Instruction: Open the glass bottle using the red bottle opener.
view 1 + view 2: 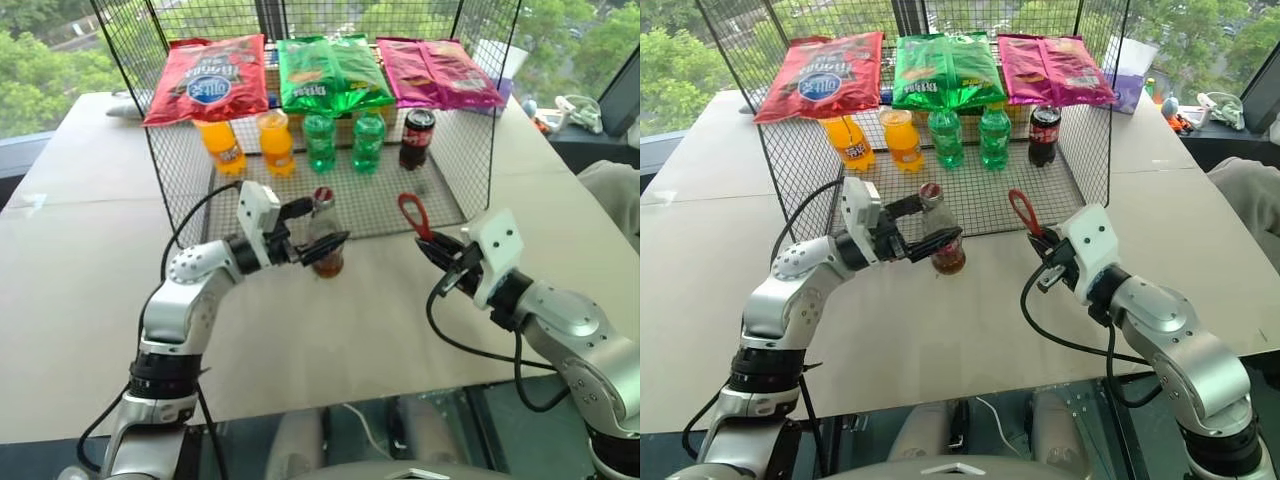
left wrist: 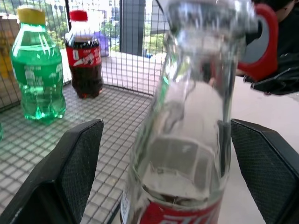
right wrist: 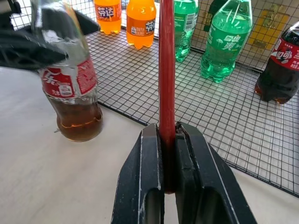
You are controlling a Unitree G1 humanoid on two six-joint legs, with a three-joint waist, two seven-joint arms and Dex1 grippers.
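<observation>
**Left tool spread around the bottle, right tool clamped on the opener**

Out on the pale desk (image 1: 80, 300), just in front of the wire rack (image 1: 180, 170): the glass bottle (image 1: 326, 240), upright, red label band showing, a low pool of brown cola in the bottom. Flanking it, the left tool (image 1: 318, 228), fingers (image 2: 77, 163) spread wide on either side of the glass with daylight between pads and bottle in the left wrist view. Released, not gripping.

Over to the right, well clear of the bottle: the right tool (image 1: 432, 243), clenched tight on the handle of the red bottle opener (image 1: 411, 214). Opener standing up out of the tool, oval loop head on top, handle pinched flat between the two black fingers (image 3: 142, 186) in the right wrist view. Loop held near the front edge of the rack, apart from the bottle's neck.

Behind, on the rack's mesh floor: two orange soda bottles (image 1: 248, 143), two green plastic bottles (image 1: 343, 140), a dark cola bottle (image 1: 417, 138) with a red cap. Draped above them, three snack bags: red (image 1: 208, 78), green (image 1: 330, 70), magenta (image 1: 435, 72).
</observation>
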